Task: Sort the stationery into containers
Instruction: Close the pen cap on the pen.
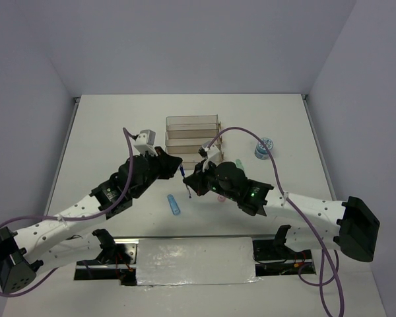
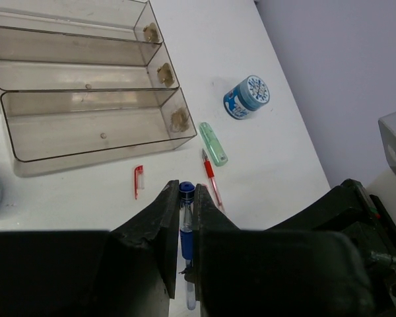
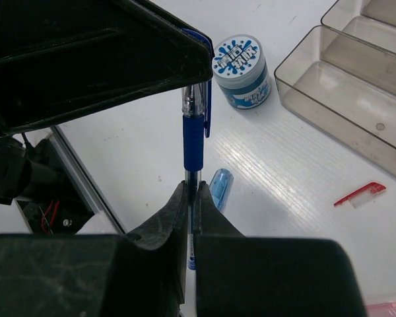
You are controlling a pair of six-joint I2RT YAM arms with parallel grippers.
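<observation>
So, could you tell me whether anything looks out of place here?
The left hand and right hand both pinch one blue pen in mid-air. A red cap-like piece lies loose near the trays, apart from the red pen.

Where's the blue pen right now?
In the top view the blue pen is held up in the middle, pinched between the left claw and the right claw, just on the near side of the clear trays.

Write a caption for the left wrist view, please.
Left gripper pinches a blue pen; trays, a green stick, a red pen and a blue jar lie beyond.
</observation>
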